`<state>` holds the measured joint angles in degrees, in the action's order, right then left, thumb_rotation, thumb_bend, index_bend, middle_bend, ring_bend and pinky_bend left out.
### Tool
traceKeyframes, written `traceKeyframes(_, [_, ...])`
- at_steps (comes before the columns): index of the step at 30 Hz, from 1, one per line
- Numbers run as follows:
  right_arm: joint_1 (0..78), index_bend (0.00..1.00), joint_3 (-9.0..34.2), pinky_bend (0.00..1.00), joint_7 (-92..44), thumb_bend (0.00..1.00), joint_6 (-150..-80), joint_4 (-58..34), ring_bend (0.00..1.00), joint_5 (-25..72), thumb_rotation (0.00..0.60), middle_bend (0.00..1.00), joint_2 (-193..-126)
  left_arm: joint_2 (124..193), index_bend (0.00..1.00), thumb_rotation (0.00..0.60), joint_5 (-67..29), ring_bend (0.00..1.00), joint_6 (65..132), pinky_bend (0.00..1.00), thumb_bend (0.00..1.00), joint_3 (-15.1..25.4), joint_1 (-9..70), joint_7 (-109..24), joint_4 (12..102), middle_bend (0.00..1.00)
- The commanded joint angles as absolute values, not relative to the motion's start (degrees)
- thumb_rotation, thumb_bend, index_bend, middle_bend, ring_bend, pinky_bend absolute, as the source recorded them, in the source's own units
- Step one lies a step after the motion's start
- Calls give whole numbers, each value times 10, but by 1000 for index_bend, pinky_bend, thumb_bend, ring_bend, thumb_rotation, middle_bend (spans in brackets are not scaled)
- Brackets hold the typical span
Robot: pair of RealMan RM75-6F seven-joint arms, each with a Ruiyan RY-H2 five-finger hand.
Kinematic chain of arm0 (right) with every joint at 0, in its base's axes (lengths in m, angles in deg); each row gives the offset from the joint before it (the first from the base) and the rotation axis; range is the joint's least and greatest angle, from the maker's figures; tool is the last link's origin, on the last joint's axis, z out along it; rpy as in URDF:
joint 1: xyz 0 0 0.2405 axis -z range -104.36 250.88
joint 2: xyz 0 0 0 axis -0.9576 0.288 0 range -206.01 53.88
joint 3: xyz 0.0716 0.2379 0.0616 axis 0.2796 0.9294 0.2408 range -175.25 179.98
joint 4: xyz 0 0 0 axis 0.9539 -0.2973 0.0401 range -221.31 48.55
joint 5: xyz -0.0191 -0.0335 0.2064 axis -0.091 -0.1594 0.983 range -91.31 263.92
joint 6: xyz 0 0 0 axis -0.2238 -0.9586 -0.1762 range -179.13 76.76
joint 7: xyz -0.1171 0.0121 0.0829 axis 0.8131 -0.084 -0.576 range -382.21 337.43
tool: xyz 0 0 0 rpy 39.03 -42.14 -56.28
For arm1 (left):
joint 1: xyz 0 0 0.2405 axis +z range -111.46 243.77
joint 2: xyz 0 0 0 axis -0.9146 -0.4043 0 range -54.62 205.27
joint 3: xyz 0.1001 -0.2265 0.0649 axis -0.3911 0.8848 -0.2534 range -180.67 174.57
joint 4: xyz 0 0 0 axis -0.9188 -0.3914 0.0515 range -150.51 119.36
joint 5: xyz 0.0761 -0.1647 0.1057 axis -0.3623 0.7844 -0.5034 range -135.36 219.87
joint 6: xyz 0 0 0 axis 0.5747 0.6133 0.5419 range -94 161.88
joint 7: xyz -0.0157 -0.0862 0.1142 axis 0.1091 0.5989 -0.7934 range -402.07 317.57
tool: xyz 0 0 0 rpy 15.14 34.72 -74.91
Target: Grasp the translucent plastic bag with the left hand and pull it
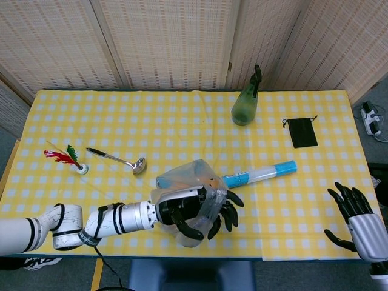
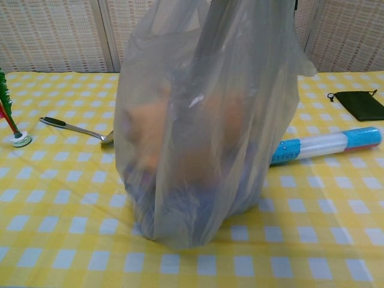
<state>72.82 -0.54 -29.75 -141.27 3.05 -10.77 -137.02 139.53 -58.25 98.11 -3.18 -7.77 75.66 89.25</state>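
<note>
The translucent plastic bag hangs near the table's front edge with orange and dark blue things inside. My left hand is at its near side, the bag's top film wrapped over the palm, and it grips the bag. The dark fingers curl downward past the film. In the chest view the bag fills the middle, drawn up tall, its bottom above the checked cloth; the hand is above that frame. My right hand hovers off the front right corner, fingers spread, holding nothing.
A clear tube with blue ends lies just right of the bag. A metal spoon and a feathered shuttlecock lie to the left. A green spray bottle and a black pouch sit at the back right.
</note>
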Motion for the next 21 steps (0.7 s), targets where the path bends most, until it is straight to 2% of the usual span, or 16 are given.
traceKeyframes(1, [728,0,-6,0,-298,235,-1413,31,0,-108,591,0,-1370,1369,613,600,-512,770,938,927,565,-16,-65,646,949,786])
traceKeyframes(4, [729,0,-7,0,-299,235,-1415,31,0,-111,590,0,-1369,1356,691,600,-443,847,915,988,687,-3,-51,554,996,877])
traceKeyframes(7, [730,0,-8,0,-298,235,-1415,31,0,-113,591,0,-1369,1352,740,600,-397,903,910,1000,787,9,-36,489,1023,941])
traceKeyframes(11, [730,0,-11,0,-297,235,-1416,32,0,-118,592,0,-1369,1342,813,600,-367,941,910,1000,813,27,-12,445,1043,977])
traceKeyframes(16, [731,0,-11,0,-297,235,-1417,32,0,-119,592,0,-1369,1300,819,600,-339,945,904,1000,830,65,9,443,1063,980])
traceKeyframes(21, [732,0,-8,0,-294,235,-1415,35,0,-108,591,0,-1370,1191,821,600,-261,945,838,1000,859,159,-13,477,1076,981])
